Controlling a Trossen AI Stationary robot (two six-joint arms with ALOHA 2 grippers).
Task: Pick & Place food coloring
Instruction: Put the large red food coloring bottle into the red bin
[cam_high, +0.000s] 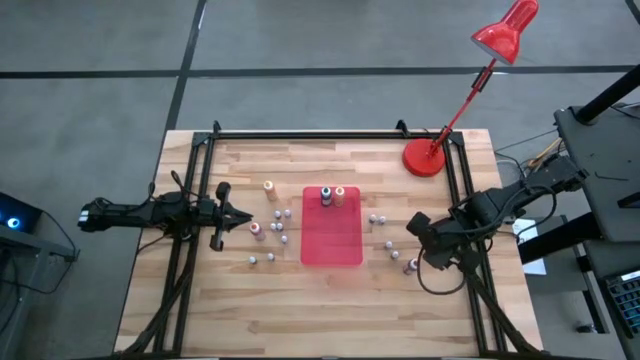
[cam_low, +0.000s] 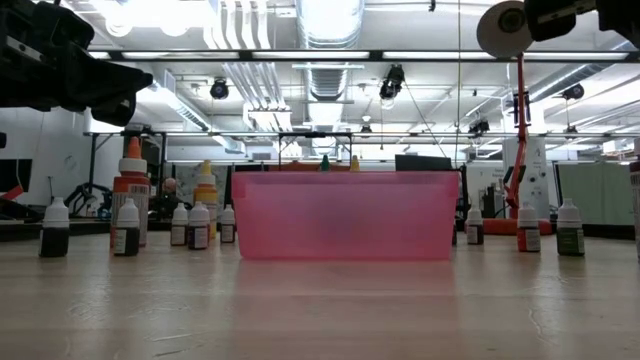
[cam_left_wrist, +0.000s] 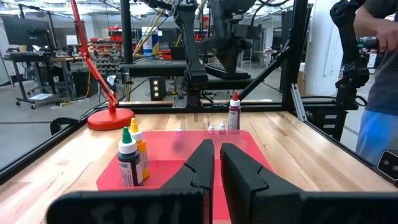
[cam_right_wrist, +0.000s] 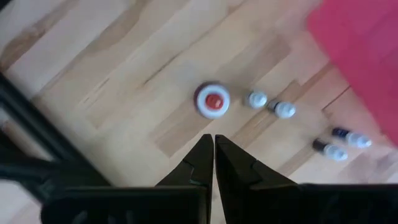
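Observation:
The food coloring is a set of tiny bottles standing on the wood table on both sides of a high-sided red bin (cam_high: 332, 238). Two bottles (cam_high: 326, 196) (cam_left_wrist: 129, 163) stand in the bin's far end. A red-capped bottle (cam_high: 411, 265) (cam_right_wrist: 212, 101) stands right of the bin. My right gripper (cam_high: 436, 260) (cam_right_wrist: 214, 139) hangs above the table just right of that bottle. It points steeply down, shut and holding nothing. My left gripper (cam_high: 245, 214) (cam_left_wrist: 216, 157) waits level at the table's left, shut, pointing at the bin.
A red desk lamp (cam_high: 424, 158) stands at the table's far right corner. Several small bottles (cam_high: 278, 230) cluster left of the bin, and a few (cam_high: 390, 245) stand between the bin and the red-capped bottle. A black frame (cam_high: 462, 200) runs along the table's sides. A person (cam_left_wrist: 379, 74) stands beyond the table.

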